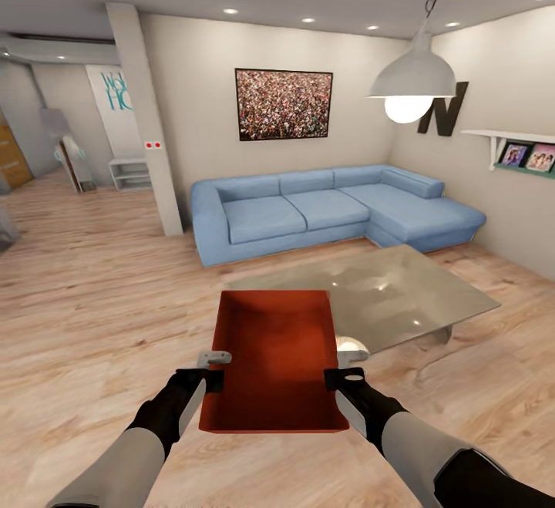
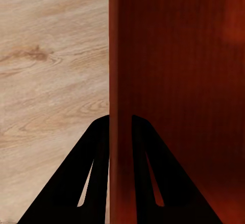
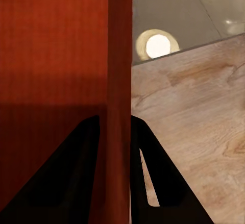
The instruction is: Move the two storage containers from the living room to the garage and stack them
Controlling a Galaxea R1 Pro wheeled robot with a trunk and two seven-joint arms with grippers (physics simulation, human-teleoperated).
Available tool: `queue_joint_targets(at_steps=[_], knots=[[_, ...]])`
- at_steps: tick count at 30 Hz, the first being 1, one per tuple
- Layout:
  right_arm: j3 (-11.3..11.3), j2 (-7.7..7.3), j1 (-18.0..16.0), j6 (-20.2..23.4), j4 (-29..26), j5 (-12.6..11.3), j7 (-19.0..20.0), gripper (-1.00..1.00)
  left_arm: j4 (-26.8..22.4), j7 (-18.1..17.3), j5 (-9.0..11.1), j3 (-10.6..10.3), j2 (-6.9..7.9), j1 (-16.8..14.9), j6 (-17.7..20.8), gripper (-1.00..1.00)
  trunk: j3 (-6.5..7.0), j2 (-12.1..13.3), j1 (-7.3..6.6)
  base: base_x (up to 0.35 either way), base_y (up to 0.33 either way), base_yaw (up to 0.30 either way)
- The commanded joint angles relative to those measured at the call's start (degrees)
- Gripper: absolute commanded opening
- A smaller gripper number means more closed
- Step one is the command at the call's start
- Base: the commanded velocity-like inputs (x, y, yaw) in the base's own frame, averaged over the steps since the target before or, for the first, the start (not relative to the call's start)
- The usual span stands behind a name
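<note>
While both grippers clamp its side walls, the bin (image 1: pixel 277 358) hangs above wood floor (image 1: pixel 100 315). Left gripper (image 2: pixel 120 132) and right gripper (image 3: pixel 119 132) each pinch a wall, near the glass table (image 1: pixel 416 292).

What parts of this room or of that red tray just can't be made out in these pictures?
- Head view: the storage container hides the floor under it and the glass table's near corner.
- Head view: the shelf photos are too small to read, and the picture edge cuts them off.
- Left wrist view: the left gripper, jaws shut on the container's wall, shows as black silhouette; the wall hides the pads.
- Right wrist view: the same for the right gripper.
</note>
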Motion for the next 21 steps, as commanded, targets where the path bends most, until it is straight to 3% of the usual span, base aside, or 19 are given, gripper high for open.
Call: queue_joint_targets(at_steps=[1,21], knots=[[0.8,0.01,0.0,0.4,0.1,-1.0,-0.5,-1.00,-1.5,0.7,-2.5,0.6,-0.05,-0.1,-0.9,-1.00,-0.14,-0.1,0.03,0.000,0.000,0.277],[0.8,0.01,0.0,0.4,0.1,-1.0,-0.5,-1.00,-0.9,0.3,-2.5,0.5,0.00,-0.1,-3.2,-1.00,-0.14,-0.1,0.03,0.000,0.000,0.277]])
